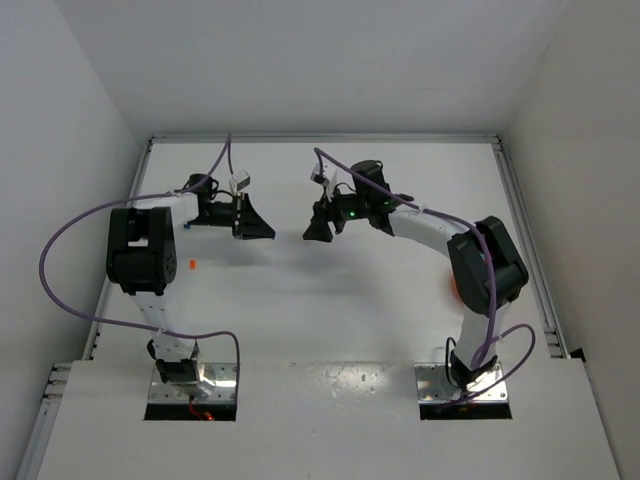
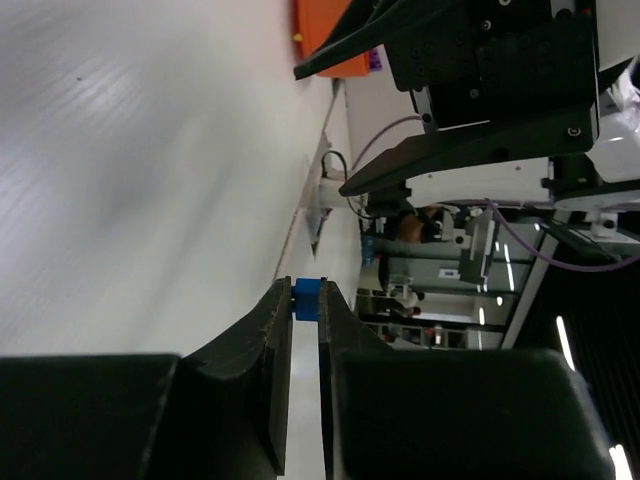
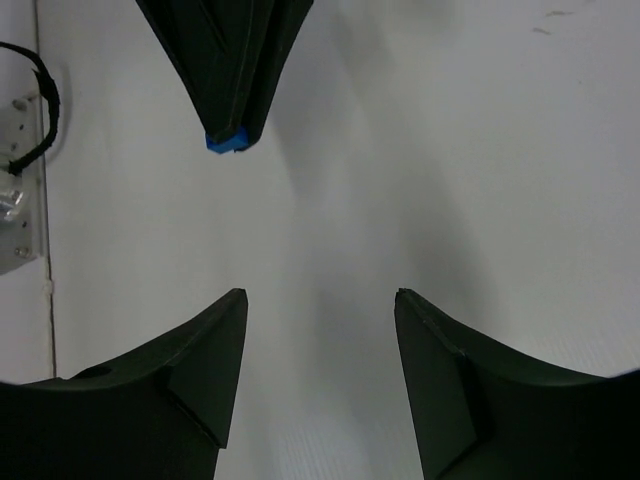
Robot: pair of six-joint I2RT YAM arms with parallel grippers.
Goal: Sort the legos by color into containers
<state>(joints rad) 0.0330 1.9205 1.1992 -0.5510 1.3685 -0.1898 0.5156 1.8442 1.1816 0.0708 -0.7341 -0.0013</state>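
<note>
Above the far middle of the tabletop (image 1: 330, 300), the left fingers (image 2: 275, 322) pinch a blue lego (image 2: 307, 299) at their tips, facing the right fingers (image 3: 205, 350), which stand spread and empty, while the orange bowl (image 2: 322, 40) sits near the tabletop's right edge.

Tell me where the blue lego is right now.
The blue lego is pinched at the tips of the left gripper, over the table, left of centre in the top view, facing the open right gripper.
</note>
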